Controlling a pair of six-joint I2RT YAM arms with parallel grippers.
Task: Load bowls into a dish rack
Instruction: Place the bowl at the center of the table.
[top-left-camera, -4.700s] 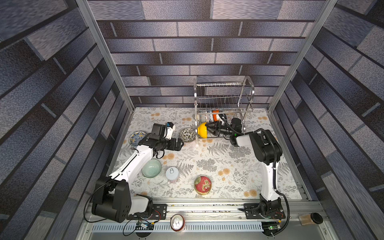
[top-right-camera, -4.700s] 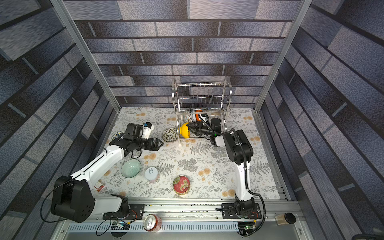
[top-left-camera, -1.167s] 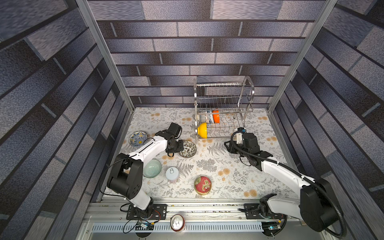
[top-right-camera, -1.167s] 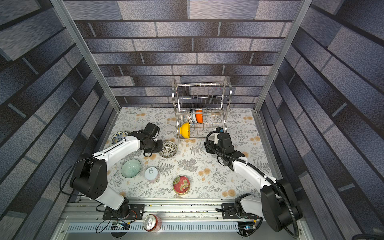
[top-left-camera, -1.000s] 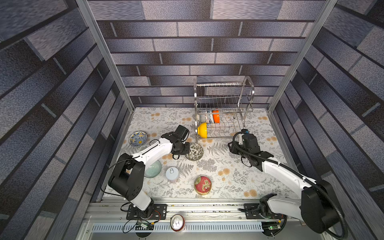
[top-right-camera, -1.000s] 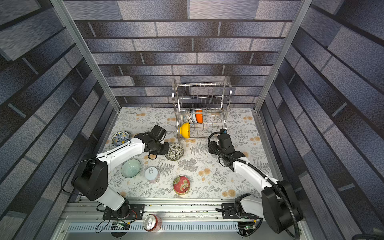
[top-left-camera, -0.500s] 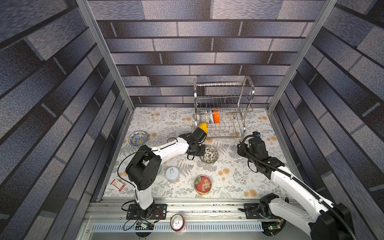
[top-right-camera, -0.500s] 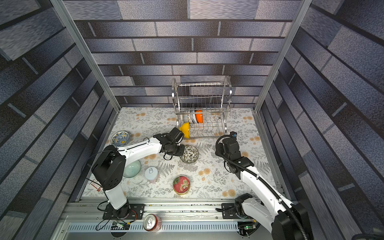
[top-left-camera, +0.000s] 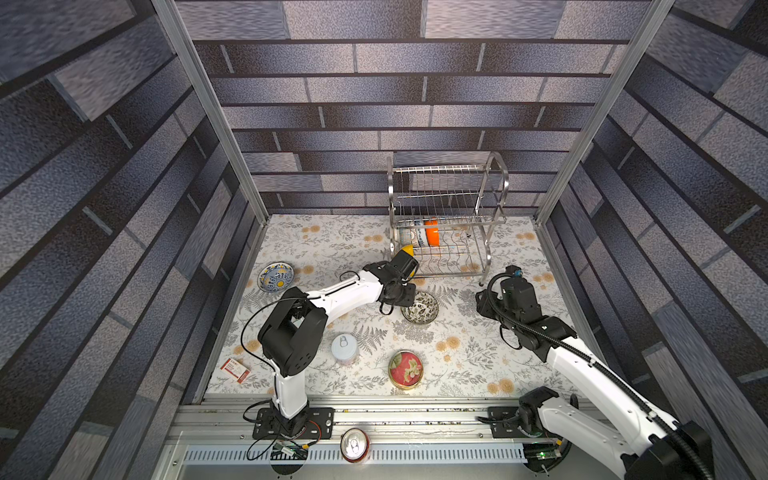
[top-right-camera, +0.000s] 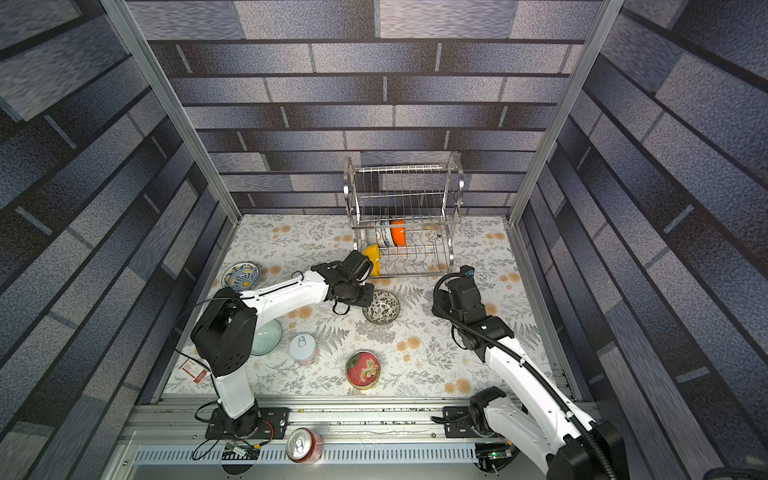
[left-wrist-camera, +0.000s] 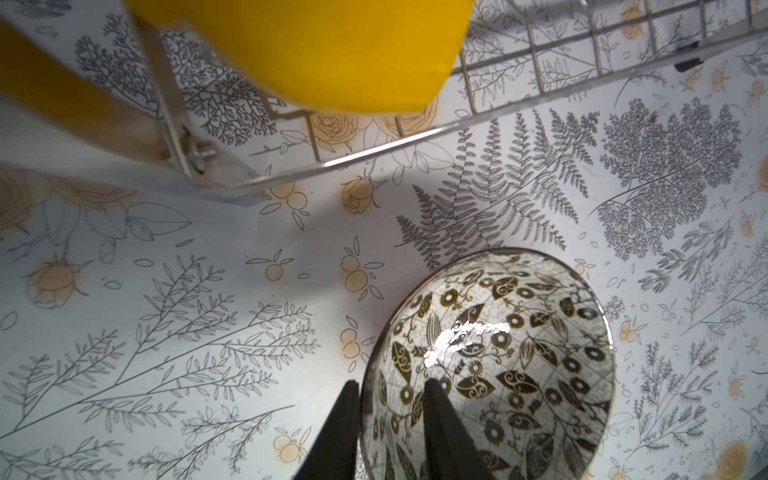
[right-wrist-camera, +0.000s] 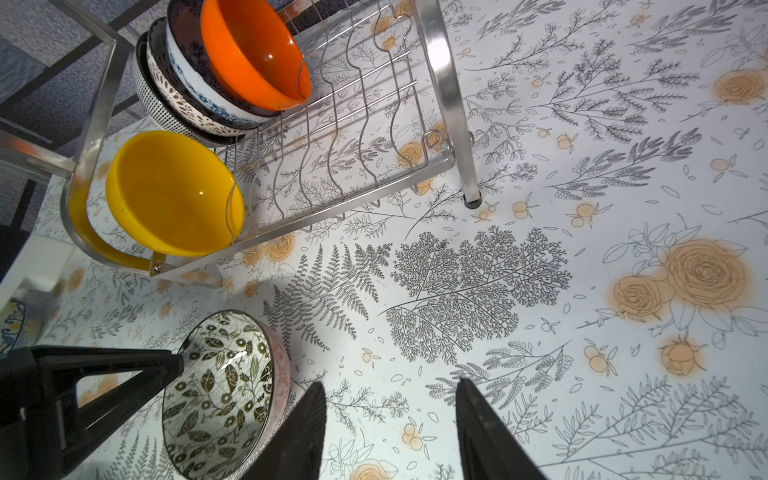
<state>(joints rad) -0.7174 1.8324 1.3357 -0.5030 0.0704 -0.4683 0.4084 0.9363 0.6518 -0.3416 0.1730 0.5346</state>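
Observation:
The dark floral bowl (top-left-camera: 419, 307) (left-wrist-camera: 498, 361) sits upright on the table in front of the dish rack (top-left-camera: 446, 216) (right-wrist-camera: 440, 83). My left gripper (left-wrist-camera: 391, 384) is open and straddles its near rim, one finger inside and one outside. My right gripper (right-wrist-camera: 388, 384) is open over bare table just to the right of that bowl (right-wrist-camera: 220, 395), with nothing between its fingers. On the rack's lower shelf the yellow bowl (right-wrist-camera: 174, 195) stands on edge at the left end. The orange bowl (right-wrist-camera: 253, 54) stands further back, with patterned bowls (right-wrist-camera: 183, 83) nested behind it.
A blue and yellow floral bowl (top-left-camera: 275, 276) lies at the far left. A pale green bowl (top-right-camera: 266, 337) shows beside the left arm's base link. A white pull-tab can (top-left-camera: 345, 347), a red flower tin (top-left-camera: 405, 369) and a small red box (top-left-camera: 235, 369) lie near the front.
My left arm has brought the dark floral bowl from the left to the spot in front of the rack, and its jaws have parted. My right arm has drawn back from the rack.

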